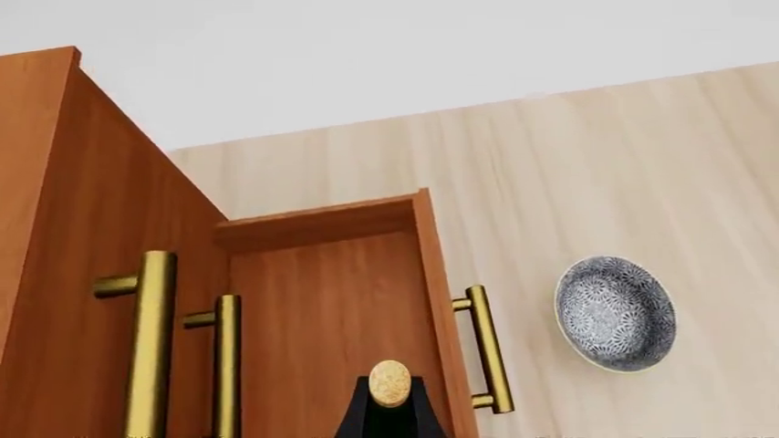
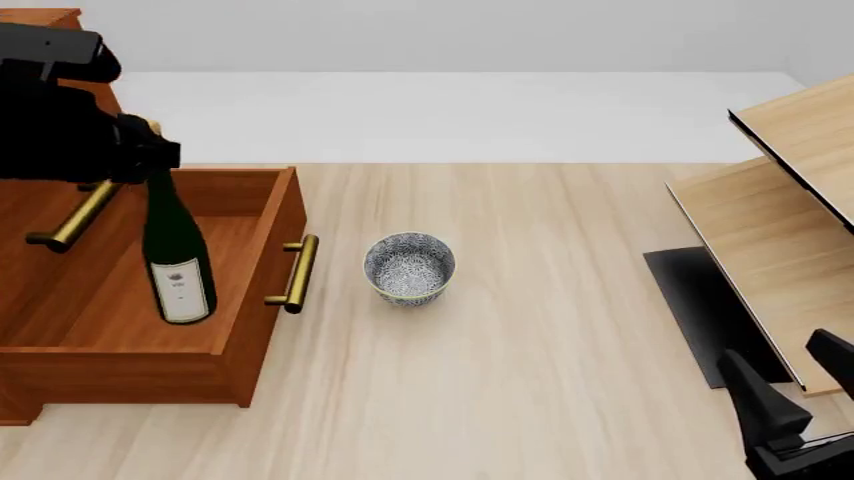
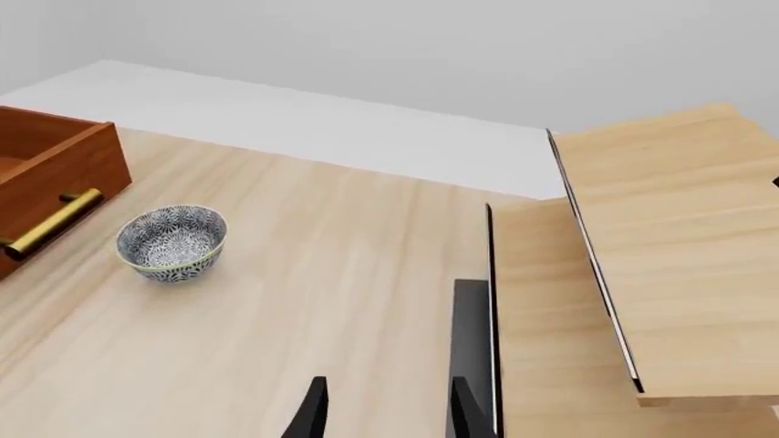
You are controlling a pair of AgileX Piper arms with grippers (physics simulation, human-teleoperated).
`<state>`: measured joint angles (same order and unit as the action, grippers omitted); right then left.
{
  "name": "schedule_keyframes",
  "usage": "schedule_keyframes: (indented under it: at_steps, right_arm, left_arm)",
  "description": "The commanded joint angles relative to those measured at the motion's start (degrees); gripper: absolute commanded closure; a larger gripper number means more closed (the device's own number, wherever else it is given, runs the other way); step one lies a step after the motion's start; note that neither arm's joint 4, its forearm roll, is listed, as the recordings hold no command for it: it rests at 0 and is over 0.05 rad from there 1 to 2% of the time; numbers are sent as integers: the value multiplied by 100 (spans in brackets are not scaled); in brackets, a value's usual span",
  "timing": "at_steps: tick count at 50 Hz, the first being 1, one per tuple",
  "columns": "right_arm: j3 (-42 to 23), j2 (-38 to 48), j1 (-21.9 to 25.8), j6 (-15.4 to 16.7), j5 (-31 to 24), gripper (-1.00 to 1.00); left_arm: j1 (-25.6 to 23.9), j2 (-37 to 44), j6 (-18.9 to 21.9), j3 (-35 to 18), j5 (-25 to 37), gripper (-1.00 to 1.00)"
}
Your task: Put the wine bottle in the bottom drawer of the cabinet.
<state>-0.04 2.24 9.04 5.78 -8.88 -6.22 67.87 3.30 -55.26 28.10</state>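
My left gripper (image 2: 147, 158) is shut on the neck of the wine bottle (image 2: 175, 250), a dark-green bottle with a white label. It hangs nearly upright, slightly tilted, with its lower end inside the open bottom drawer (image 2: 80, 345) of the reddish-brown cabinet (image 2: 40, 20). I cannot tell whether it touches the drawer floor. In the left wrist view the tan cork (image 1: 389, 381) shows between my black fingers (image 1: 360, 418), above the drawer's inside (image 1: 328, 310). My right gripper (image 2: 790, 378) is open and empty at the near right; it also shows in the right wrist view (image 3: 387, 411).
A blue-patterned bowl (image 2: 410, 267) stands just right of the drawer's brass handle (image 2: 296, 272). An upper drawer's brass handle (image 2: 74, 220) juts out above the drawer's left. A pale-wood shelf unit (image 2: 787, 210) and a black mat (image 2: 701, 310) are on the right.
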Motion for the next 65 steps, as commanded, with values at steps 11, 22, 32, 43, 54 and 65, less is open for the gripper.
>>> schedule_keyframes:
  at_steps: [11, 22, 32, 43, 54, 65]
  right_arm:
    - [0, -56, -12, -7, -61, -100]
    - [1, -39, -16, -2, -54, -100]
    - [0, -55, -25, -4, -56, -100]
    - [1, -21, -8, 8, -40, -100]
    - [1, -27, -15, 8, -52, -100]
    - [2, -1, -28, 16, -53, -100]
  left_arm:
    - [-26, -55, -376, 309, -34, 100]
    - [-29, -93, -390, 321, 21, 100]
    - [-58, -214, -439, 386, 111, 100]
    - [-263, 190, -723, 424, -111, 100]
    - [-520, 503, -1173, 696, -274, 100]
    - [-357, 1882, -1114, 213, -910, 100]
